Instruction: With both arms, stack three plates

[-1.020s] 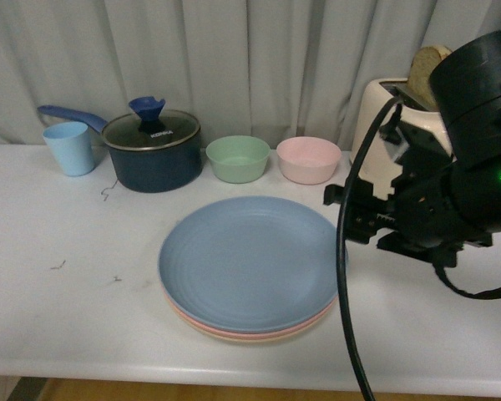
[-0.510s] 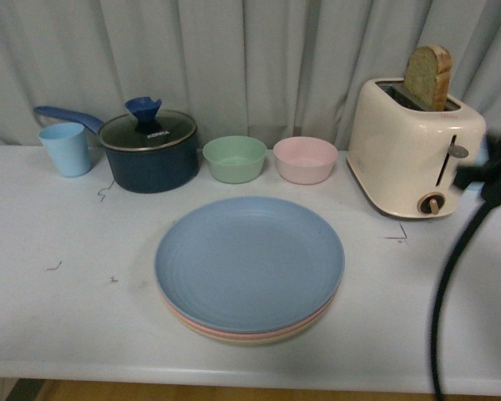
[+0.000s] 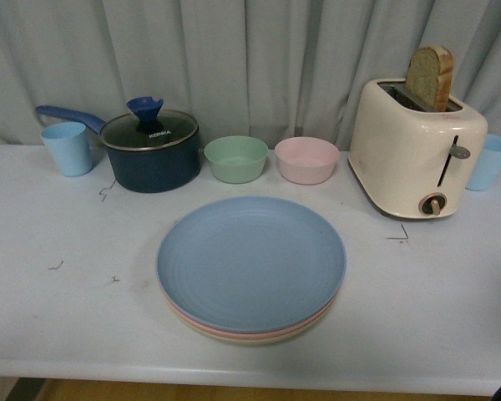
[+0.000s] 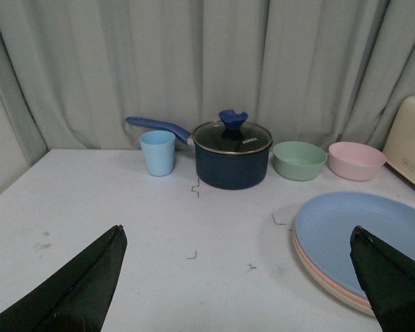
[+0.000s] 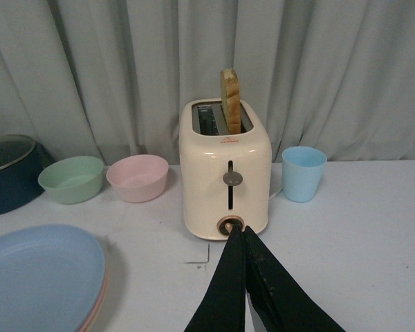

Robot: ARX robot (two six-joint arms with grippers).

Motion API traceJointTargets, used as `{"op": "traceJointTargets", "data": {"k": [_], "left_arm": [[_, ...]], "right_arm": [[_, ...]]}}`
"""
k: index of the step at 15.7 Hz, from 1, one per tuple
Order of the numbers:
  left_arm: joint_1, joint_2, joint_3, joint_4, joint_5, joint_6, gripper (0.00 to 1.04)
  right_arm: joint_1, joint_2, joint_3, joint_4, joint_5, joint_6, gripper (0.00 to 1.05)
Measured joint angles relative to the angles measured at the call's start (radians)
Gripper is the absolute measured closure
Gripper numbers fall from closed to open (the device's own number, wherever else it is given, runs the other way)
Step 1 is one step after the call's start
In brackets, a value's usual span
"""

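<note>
The three plates sit in one stack at the table's middle front: the light blue plate [image 3: 250, 261] on top, the pink plate's rim [image 3: 234, 333] under it, the cream-beige plate's rim [image 3: 259, 340] at the bottom. The stack also shows in the left wrist view [image 4: 360, 235] and in the right wrist view [image 5: 34, 277]. Only a dark bit of the right arm shows in the front view, at the bottom right corner. My left gripper [image 4: 238, 232] is open and empty above bare table beside the stack. My right gripper [image 5: 240, 232] is shut and empty, above the table in front of the toaster.
A cream toaster [image 3: 417, 150] with a bread slice stands at the back right, a blue cup [image 3: 489, 162] beside it. A green bowl [image 3: 235, 159], a pink bowl [image 3: 306, 159], a dark blue lidded pot [image 3: 150, 150] and another blue cup [image 3: 67, 148] line the back.
The right arm, which filled the front view's right side a second ago, has drawn back almost out of that view. The plate stack has not moved.
</note>
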Motion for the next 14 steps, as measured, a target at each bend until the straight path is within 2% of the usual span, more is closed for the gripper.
{"op": "traceJointTargets", "data": {"k": [2, 3, 5, 14], "left_arm": [[0.000, 0.000, 0.000, 0.000, 0.000, 0.000, 0.07], [0.000, 0.000, 0.000, 0.000, 0.000, 0.000, 0.07], [0.000, 0.000, 0.000, 0.000, 0.000, 0.000, 0.07], [0.000, 0.000, 0.000, 0.000, 0.000, 0.000, 0.07]], "right_arm": [[-0.013, -0.069, -0.036, -0.039, -0.005, 0.000, 1.03], [-0.049, -0.111, -0.055, -0.069, -0.056, -0.001, 1.03], [-0.090, -0.193, -0.081, -0.119, -0.065, 0.000, 1.03], [-0.088, -0.614, -0.154, -0.460, -0.073, -0.001, 1.03]]}}
